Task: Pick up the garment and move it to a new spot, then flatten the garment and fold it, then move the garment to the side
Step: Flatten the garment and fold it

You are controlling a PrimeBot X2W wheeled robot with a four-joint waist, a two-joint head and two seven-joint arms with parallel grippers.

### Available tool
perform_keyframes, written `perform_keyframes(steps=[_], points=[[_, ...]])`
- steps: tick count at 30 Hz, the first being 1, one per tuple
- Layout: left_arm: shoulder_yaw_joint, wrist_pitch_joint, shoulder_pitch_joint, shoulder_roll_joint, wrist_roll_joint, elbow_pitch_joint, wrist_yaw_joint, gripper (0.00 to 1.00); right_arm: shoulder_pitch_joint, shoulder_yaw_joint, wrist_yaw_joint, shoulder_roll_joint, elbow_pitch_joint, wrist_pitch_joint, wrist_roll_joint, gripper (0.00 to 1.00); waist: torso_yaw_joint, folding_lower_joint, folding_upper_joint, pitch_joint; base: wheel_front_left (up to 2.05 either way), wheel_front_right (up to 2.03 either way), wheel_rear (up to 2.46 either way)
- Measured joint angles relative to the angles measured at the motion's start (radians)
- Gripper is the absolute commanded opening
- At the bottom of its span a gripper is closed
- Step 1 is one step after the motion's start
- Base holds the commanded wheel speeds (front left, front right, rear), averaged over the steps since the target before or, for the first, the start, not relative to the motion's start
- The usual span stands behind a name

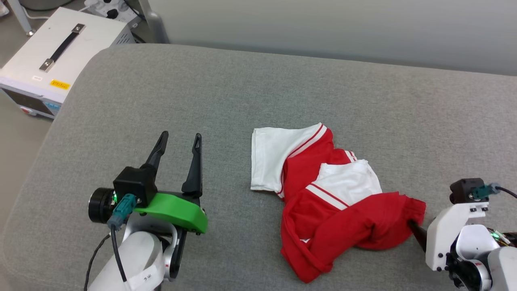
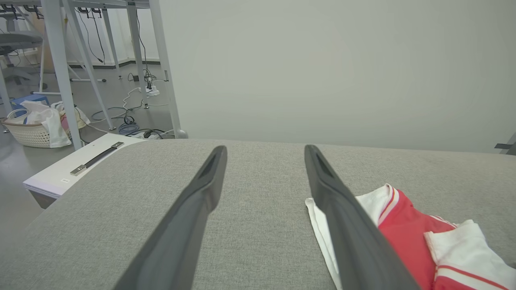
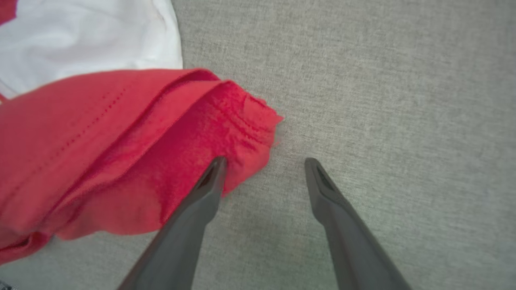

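The garment point(image 1: 335, 210), a red shirt with white striped sleeves, lies crumpled on the grey padded surface point(image 1: 226, 93), right of centre. My left gripper point(image 1: 180, 136) hovers open to its left, nothing between its fingers; in the left wrist view the left gripper point(image 2: 265, 148) points along the surface with the garment point(image 2: 403, 237) beside its right finger. My right gripper point(image 1: 420, 238) sits at the garment's red hem corner. In the right wrist view the right gripper point(image 3: 265, 161) is open, its left fingertip resting on the garment point(image 3: 121, 133) and its right fingertip over bare grey cloth.
A white box with a black handle point(image 1: 56, 48) stands off the surface's far left corner. A pale wall point(image 1: 323, 24) runs behind the surface. On the floor beyond are table legs point(image 2: 60, 60), cables point(image 2: 129, 121) and a laundry basket point(image 2: 24, 135).
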Motion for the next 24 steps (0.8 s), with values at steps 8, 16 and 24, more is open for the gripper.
perform_keyframes(steps=[8, 16, 24], points=[[-0.016, -0.01, -0.028, -0.018, 0.008, 0.027, -0.026, 1.0, -0.104, 0.079, 0.0, -0.053, 0.178, 0.082, 0.063, 0.73, 0.035, 0.0, 0.0, 0.043, 0.0, 0.0, 0.0], [-0.018, -0.011, -0.03, -0.032, 0.008, 0.056, -0.037, 1.0, -0.14, 0.103, -0.001, -0.074, 0.203, 0.143, 0.126, 0.0, 0.035, 0.0, 0.0, 0.046, 0.0, 0.0, 0.0], [-0.024, -0.015, -0.013, -0.027, 0.008, 0.077, -0.042, 1.0, 0.036, 0.029, 0.0, -0.063, 0.007, 0.111, 0.116, 0.0, 0.018, 0.0, 0.0, -0.008, 0.0, 0.0, 0.0]])
